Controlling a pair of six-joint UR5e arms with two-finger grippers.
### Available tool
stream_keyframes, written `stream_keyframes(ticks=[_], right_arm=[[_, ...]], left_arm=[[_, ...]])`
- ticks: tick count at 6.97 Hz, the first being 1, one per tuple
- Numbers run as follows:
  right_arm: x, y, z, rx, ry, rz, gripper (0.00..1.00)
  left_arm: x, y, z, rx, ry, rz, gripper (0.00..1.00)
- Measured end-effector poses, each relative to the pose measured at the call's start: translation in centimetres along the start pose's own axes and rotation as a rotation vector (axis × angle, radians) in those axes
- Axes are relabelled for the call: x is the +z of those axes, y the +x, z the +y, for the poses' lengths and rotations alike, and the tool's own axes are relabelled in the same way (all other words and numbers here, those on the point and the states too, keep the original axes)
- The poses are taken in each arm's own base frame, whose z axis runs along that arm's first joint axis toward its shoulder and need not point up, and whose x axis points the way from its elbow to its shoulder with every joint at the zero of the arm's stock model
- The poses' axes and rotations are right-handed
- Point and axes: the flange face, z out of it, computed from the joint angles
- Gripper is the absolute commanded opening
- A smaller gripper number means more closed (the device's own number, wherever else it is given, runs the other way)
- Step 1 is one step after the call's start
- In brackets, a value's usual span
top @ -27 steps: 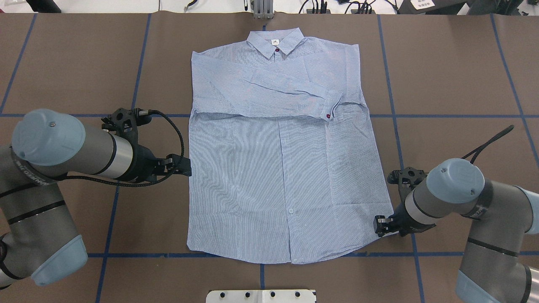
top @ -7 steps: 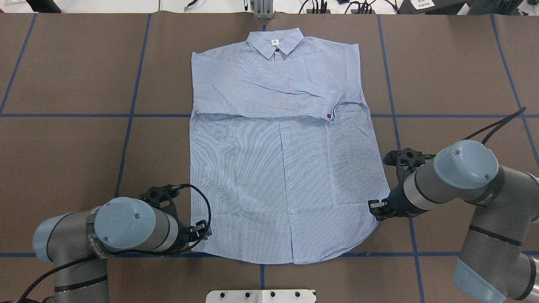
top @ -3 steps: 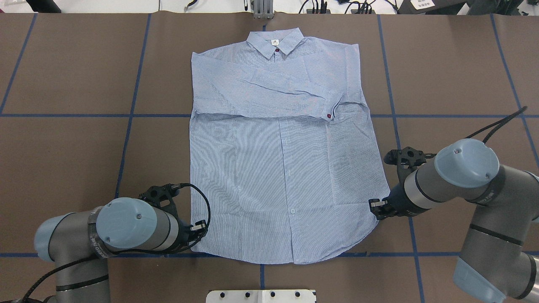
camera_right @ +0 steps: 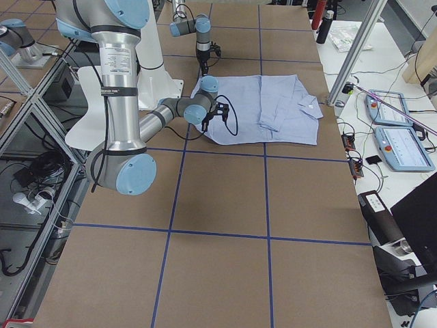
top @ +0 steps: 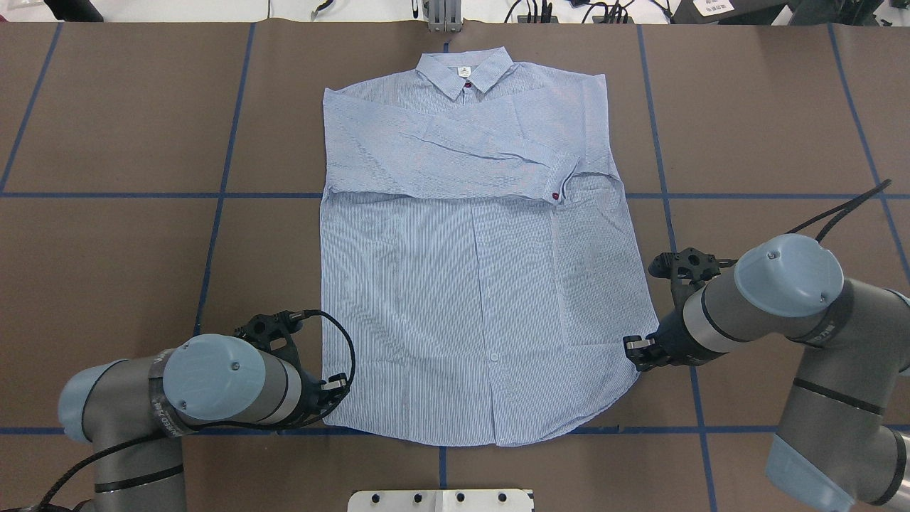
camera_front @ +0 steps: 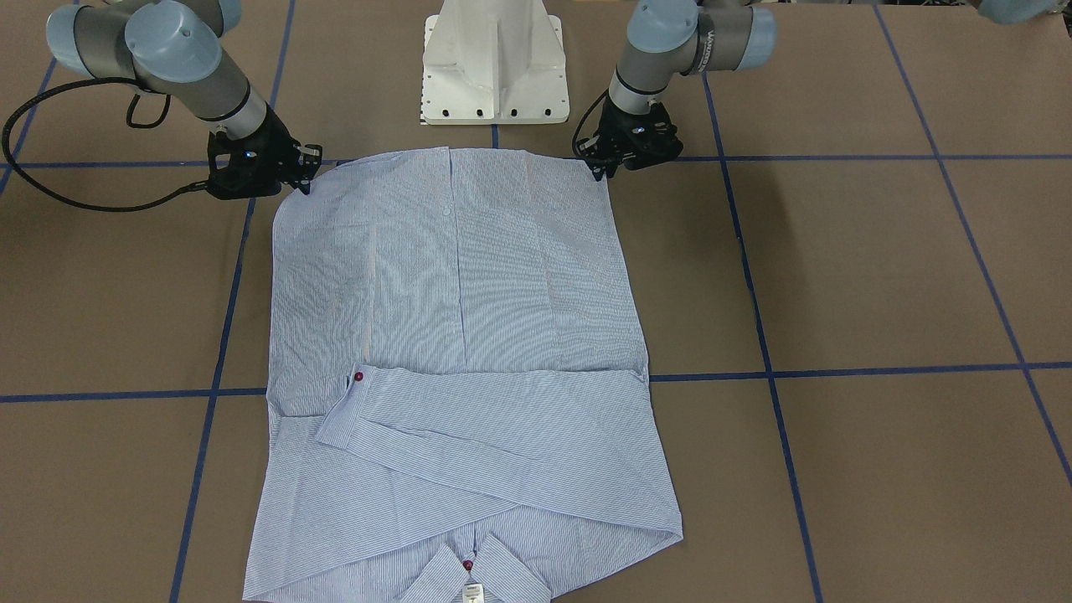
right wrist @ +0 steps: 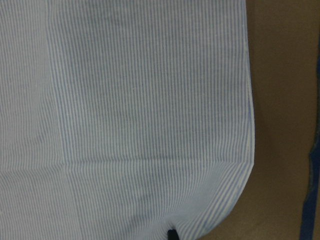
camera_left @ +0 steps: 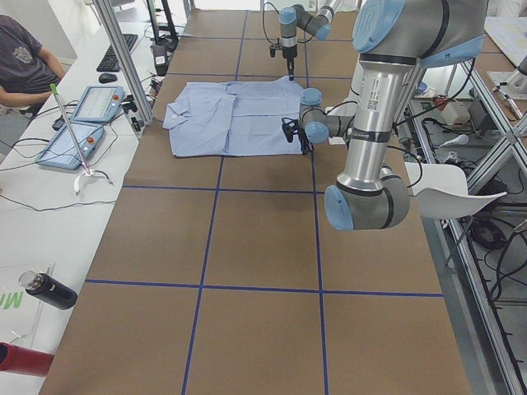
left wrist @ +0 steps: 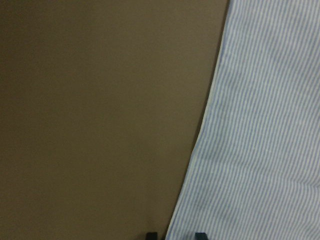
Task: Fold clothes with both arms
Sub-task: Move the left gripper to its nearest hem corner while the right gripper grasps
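The light blue striped shirt [top: 469, 299] lies flat, collar at the far side, with a sleeve folded across the chest. My left gripper [top: 335, 386] sits low at the hem's near-left corner [camera_front: 601, 166]. The left wrist view shows its two fingertips [left wrist: 175, 235] a small gap apart, open, straddling the shirt's edge [left wrist: 200, 150]. My right gripper [top: 635, 350] is on the hem's near-right curve [camera_front: 303, 174]. In the right wrist view a single dark tip [right wrist: 172, 234] rests on the cloth [right wrist: 140, 100], so it appears shut on the hem.
The white pedestal base [camera_front: 494, 67] stands just behind the hem, between the two arms. Blue tape lines [top: 213, 195] cross the brown table. A seated person [camera_left: 25, 62], tablets [camera_left: 82, 123] and a bottle [camera_left: 48, 290] are beside the far end.
Since the earliest frame the left arm swung from the shirt's left edge to the near-left hem corner. The right gripper moved inward, drawing the hem in. In the last second the left gripper barely moved.
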Motion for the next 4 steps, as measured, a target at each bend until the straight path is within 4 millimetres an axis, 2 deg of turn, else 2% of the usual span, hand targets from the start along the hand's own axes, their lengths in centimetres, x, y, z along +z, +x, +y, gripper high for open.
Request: stream_keyframes(ticks=[4], right_arm=[[-0.13, -0.02, -0.03, 0.0, 0.002, -0.002, 0.0]], left_arm=[[-1.02, 0.3, 0.1, 0.003, -0.002, 0.019, 0.0]])
